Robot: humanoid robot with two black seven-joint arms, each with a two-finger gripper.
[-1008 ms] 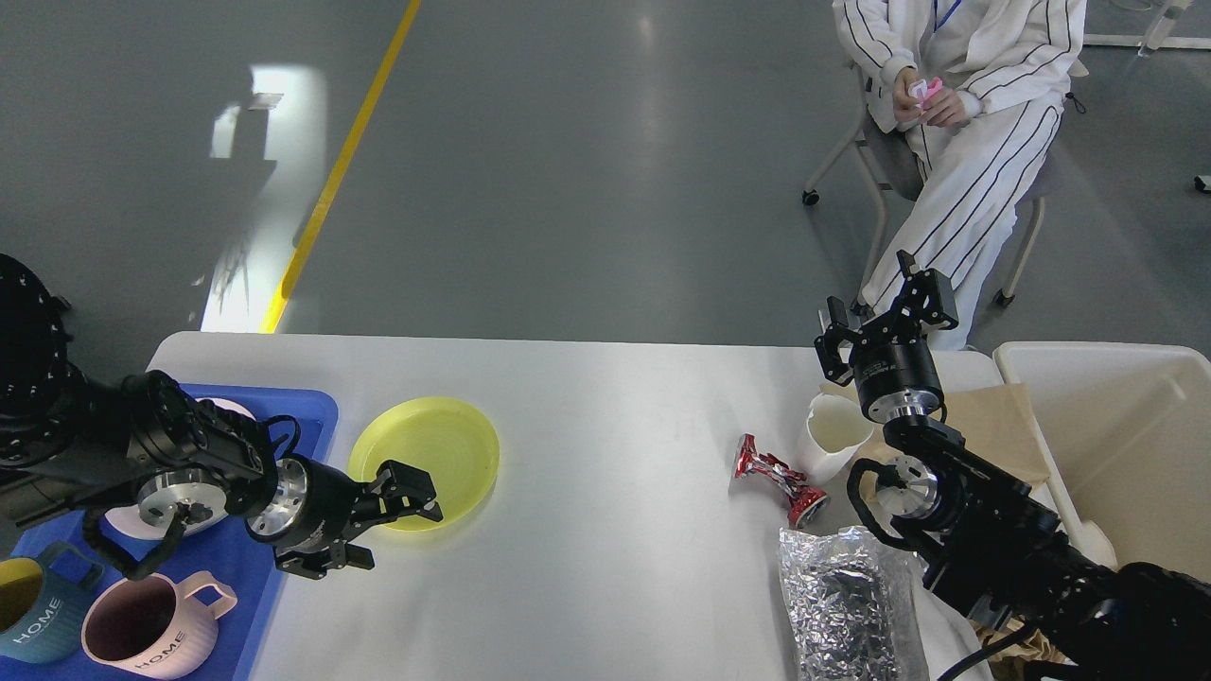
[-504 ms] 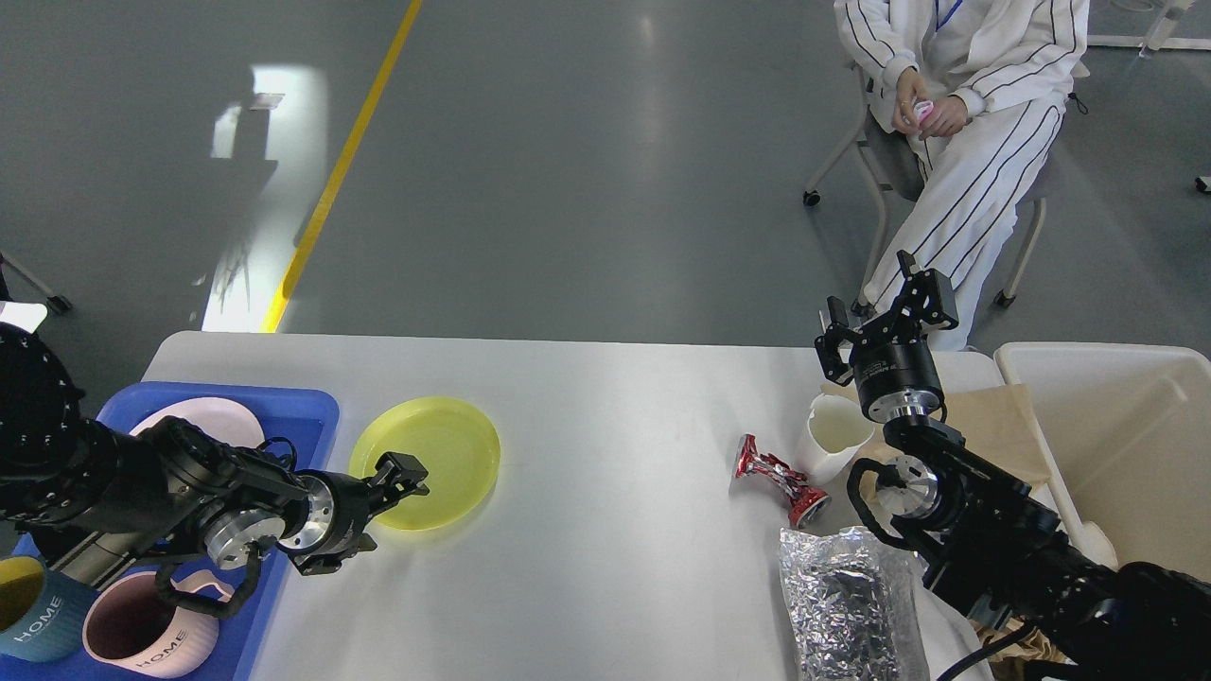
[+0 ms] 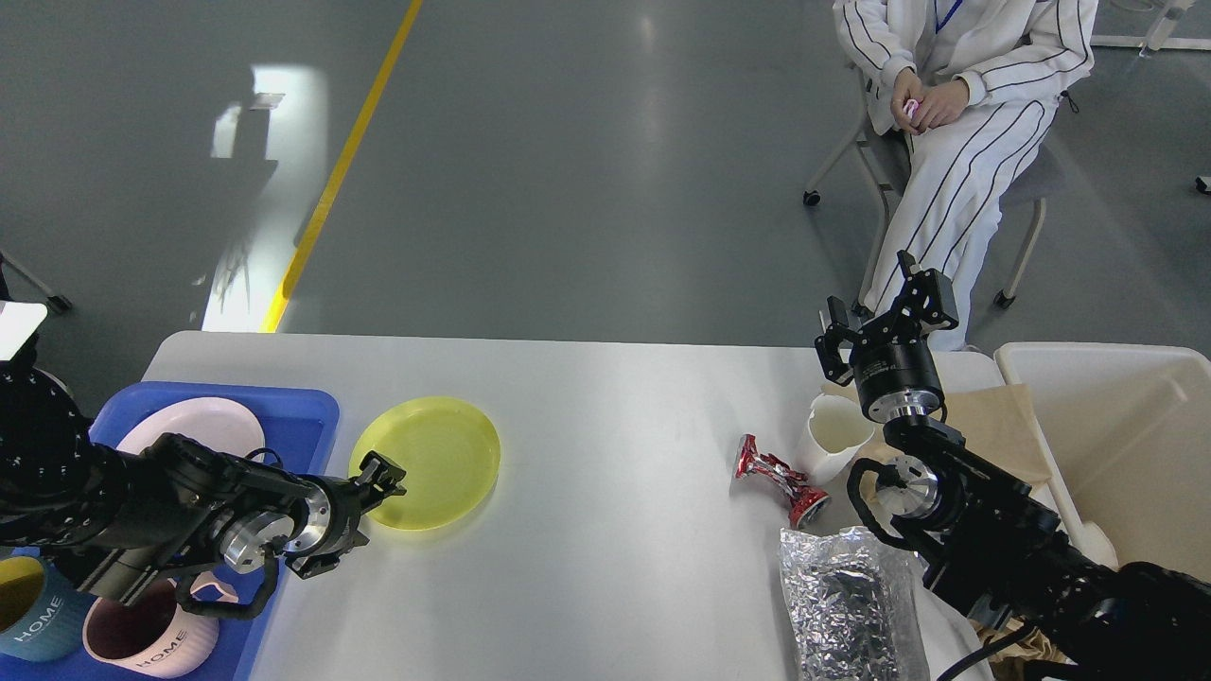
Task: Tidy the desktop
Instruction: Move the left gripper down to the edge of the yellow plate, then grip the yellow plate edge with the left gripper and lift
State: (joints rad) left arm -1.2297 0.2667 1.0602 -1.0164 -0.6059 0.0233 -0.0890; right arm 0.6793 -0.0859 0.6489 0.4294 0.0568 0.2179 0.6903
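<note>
The white desktop (image 3: 615,416) carries a translucent yellow plate (image 3: 437,461) left of centre. On the right lie a crushed red can (image 3: 776,478), a white paper cup (image 3: 833,435) and a crinkled foil bag (image 3: 847,605). My left gripper (image 3: 364,506) is low at the plate's near-left rim, its fingers apart, the upper fingertip (image 3: 383,469) right at the rim; I cannot tell whether it touches. My right gripper (image 3: 885,317) is raised above the table's far right part, behind the cup, open with nothing in it.
A blue tray (image 3: 307,416) at the left holds a pale plate (image 3: 194,426), a pink mug (image 3: 151,648) and a blue mug (image 3: 33,624). Brown paper (image 3: 993,426) lies beside a cream bin (image 3: 1116,445) at the right. A person (image 3: 956,142) sits behind the table.
My left arm has drawn back to the left and sunk lower, taking its gripper from over the plate's front part to the plate's left rim. The right arm has not moved.
</note>
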